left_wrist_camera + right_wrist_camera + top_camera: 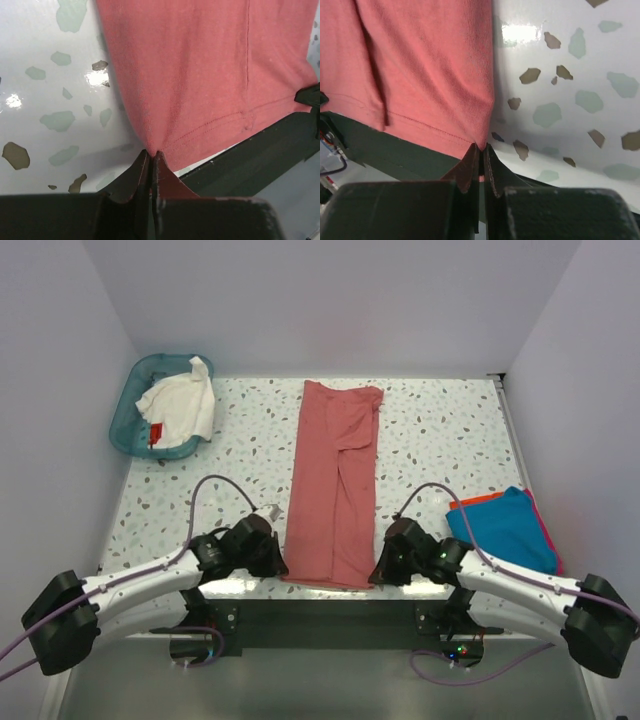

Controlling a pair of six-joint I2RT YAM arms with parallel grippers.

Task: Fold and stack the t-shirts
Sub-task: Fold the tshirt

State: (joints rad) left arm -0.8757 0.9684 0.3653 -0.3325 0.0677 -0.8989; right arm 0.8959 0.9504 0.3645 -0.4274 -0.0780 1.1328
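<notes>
Across the speckled table (pixel 440 430) lies a salmon-red shirt (pixel 335 480), its near corners clamped by the left gripper (pixel 151 155) and right gripper (pixel 481 148).

We see two arms of one build — the left arm (pixel 140 585) and the right arm (pixel 520 582) each have white tube links between bulky black joint housings. A thin purple cable (pixel 215 478) arches above each wrist and runs along the white links. Up close, the left gripper (pixel 151 152) and the right gripper (pixel 481 148) show matte black, tapered fingers (pixel 491 170).
</notes>
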